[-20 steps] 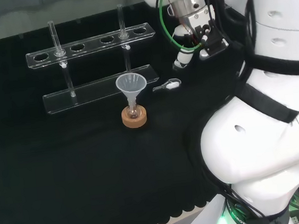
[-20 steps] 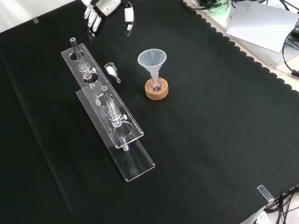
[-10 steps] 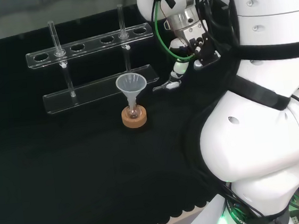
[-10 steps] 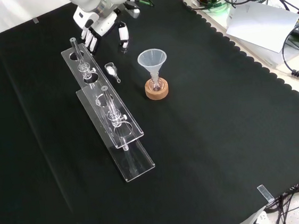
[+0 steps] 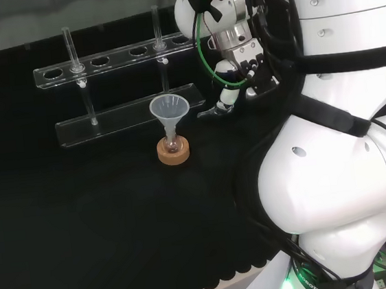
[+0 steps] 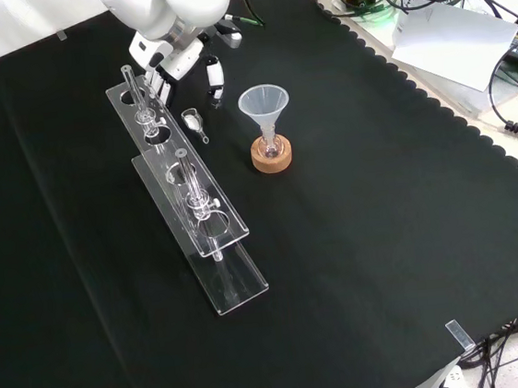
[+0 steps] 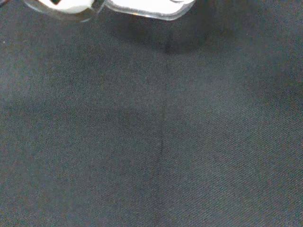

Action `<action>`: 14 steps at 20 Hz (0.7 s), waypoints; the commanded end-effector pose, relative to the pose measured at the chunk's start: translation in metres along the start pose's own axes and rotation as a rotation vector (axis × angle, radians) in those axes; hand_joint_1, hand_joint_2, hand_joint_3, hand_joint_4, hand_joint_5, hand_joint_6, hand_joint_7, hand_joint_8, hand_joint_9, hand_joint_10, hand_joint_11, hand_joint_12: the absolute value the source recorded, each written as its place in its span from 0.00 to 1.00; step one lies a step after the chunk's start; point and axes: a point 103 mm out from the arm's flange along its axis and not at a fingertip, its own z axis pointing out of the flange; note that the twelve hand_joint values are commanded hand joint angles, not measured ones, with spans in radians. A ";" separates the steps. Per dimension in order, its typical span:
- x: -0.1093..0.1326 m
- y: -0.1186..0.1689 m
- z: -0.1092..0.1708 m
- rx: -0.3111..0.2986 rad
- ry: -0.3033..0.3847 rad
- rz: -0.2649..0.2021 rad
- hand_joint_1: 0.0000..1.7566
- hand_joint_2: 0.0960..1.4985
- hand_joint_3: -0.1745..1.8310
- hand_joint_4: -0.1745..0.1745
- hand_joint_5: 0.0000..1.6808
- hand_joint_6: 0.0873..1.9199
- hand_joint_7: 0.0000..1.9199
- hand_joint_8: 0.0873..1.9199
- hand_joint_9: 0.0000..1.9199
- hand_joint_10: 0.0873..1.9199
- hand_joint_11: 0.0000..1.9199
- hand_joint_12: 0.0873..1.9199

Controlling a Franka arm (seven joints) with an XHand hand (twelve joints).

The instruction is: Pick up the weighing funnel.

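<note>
Step in hand: approach to the grasp, not yet made. The weighing funnel [image 6: 194, 122] lies flat on the black cloth of the worktop [image 6: 384, 236], just beside the far end of the clear tube rack [image 6: 190, 197] and near the funnel [image 6: 264, 105] standing in its flask on the cork ring [image 6: 272, 156]. The hand [image 5: 228, 95] hovers over it, fingers spread and relaxed, holding nothing. The next move calls for lowering and closing fingers and thumb round the small piece without knocking the rack. The front view shows a gap between the fingers [image 6: 214, 73] and the piece. In the head view one fingertip overlaps it, and I cannot tell whether they touch.
</note>
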 end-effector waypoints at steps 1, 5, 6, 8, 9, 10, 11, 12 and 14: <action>0.002 -0.001 0.007 0.006 -0.003 -0.001 0.46 0.40 0.34 0.40 0.34 0.00 0.18 0.32 0.32 0.28 0.22 0.68; 0.003 -0.003 0.010 0.001 -0.010 0.003 0.46 0.39 0.34 0.40 0.35 0.01 0.18 0.32 0.32 0.27 0.22 0.68; 0.003 -0.003 0.011 -0.006 -0.014 0.005 0.47 0.39 0.34 0.41 0.36 0.01 0.18 0.32 0.32 0.27 0.22 0.68; 0.004 -0.004 0.015 -0.026 -0.022 0.007 0.47 0.39 0.34 0.41 0.36 0.01 0.19 0.32 0.32 0.27 0.22 0.68; 0.004 -0.004 0.016 -0.032 -0.026 0.009 0.47 0.39 0.34 0.41 0.36 0.02 0.19 0.32 0.32 0.27 0.22 0.68; 0.003 -0.004 0.018 -0.035 -0.027 0.010 0.48 0.39 0.35 0.41 0.36 0.02 0.19 0.32 0.32 0.27 0.22 0.68; 0.003 -0.003 0.020 -0.034 -0.029 0.012 0.48 0.39 0.35 0.41 0.36 0.02 0.19 0.32 0.33 0.27 0.23 0.68; 0.003 -0.002 0.021 -0.034 -0.029 0.014 0.48 0.39 0.35 0.41 0.37 0.02 0.19 0.32 0.33 0.27 0.23 0.68; 0.002 0.000 0.022 -0.039 -0.032 0.019 0.49 0.39 0.35 0.41 0.37 0.02 0.19 0.32 0.33 0.27 0.23 0.68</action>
